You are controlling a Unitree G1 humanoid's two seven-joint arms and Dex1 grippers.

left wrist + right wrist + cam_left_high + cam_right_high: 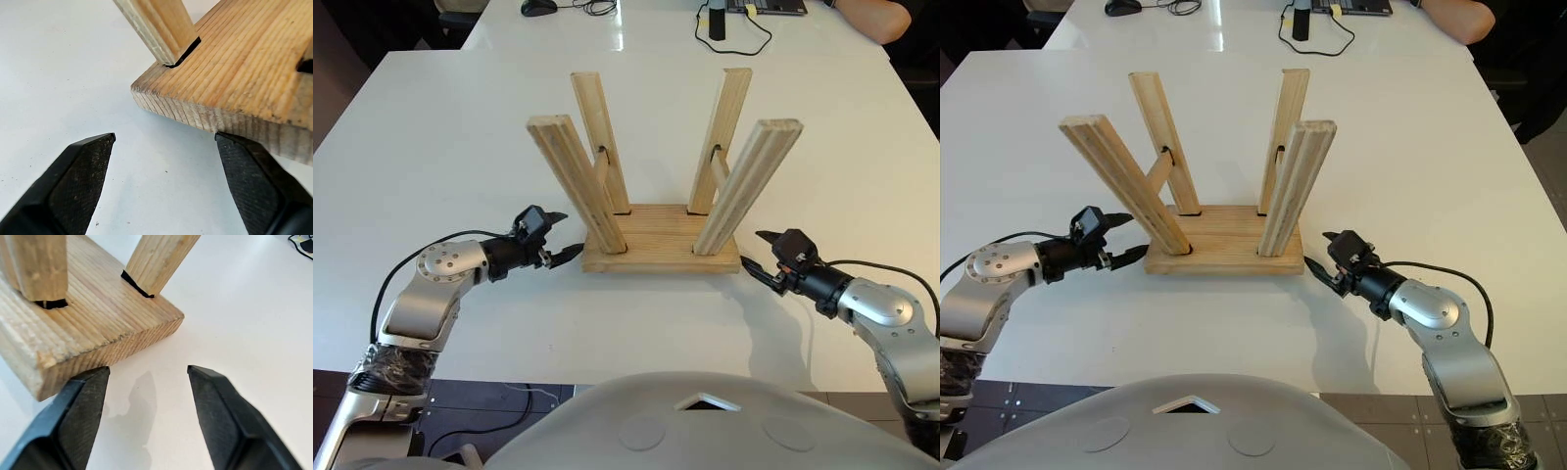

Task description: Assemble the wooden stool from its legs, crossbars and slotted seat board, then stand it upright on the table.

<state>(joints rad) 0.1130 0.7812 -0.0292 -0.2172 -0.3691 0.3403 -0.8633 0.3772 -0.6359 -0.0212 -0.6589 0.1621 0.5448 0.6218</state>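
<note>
The wooden stool lies upside down mid-table, its slotted seat board (661,252) flat on the surface. Its legs, such as the near-left leg (576,178) and the near-right leg (749,181), stand up out of the slots and splay outward. Short crossbars (603,172) join the legs on each side. My left gripper (570,233) is open at the board's left end; in the left wrist view one fingertip (244,166) sits right by the board's edge (205,115). My right gripper (752,251) is open at the board's right end, its fingers (78,411) near the board's corner (83,318).
The white table (431,147) has free room on both sides of the stool. A second table behind holds a mouse (538,8), a black device (717,22) and cables. The near table edge runs just under my arms.
</note>
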